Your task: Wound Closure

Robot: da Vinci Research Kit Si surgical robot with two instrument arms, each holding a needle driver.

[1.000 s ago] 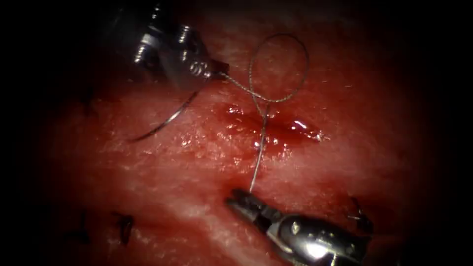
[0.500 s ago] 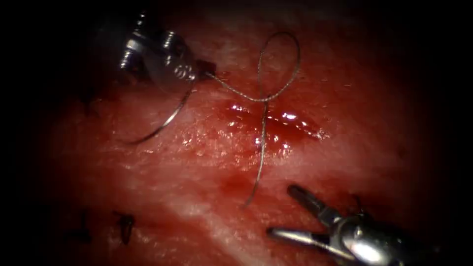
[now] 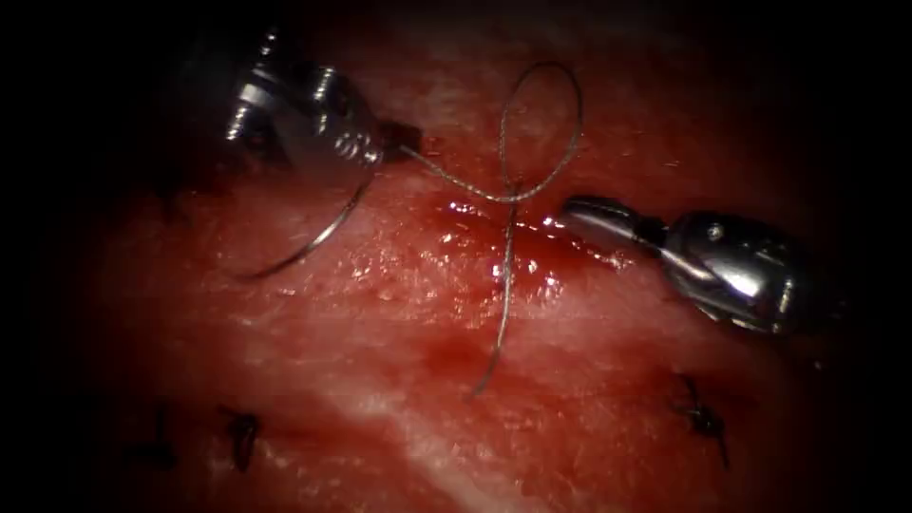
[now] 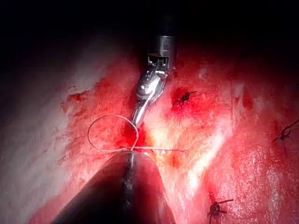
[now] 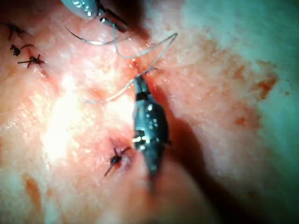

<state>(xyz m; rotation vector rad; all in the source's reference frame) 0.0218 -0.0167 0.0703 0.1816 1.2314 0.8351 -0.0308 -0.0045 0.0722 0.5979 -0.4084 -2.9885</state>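
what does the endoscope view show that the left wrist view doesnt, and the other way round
Endoscope: the left tool shut on the thread; the needle curving from under it, lying on the tissue left of the cut, not in it. Left wrist: that tool's shaft from behind. Both: the thread's loop, the cut, the right tool beside the loop, its hold unclear.

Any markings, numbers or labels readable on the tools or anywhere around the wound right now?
Left tool: small engraved characters on its wrist housing, too blurred to read.
Right tool: no marking visible on its housing.
Tissue, thread and needle: no text.
Nothing legible overall.
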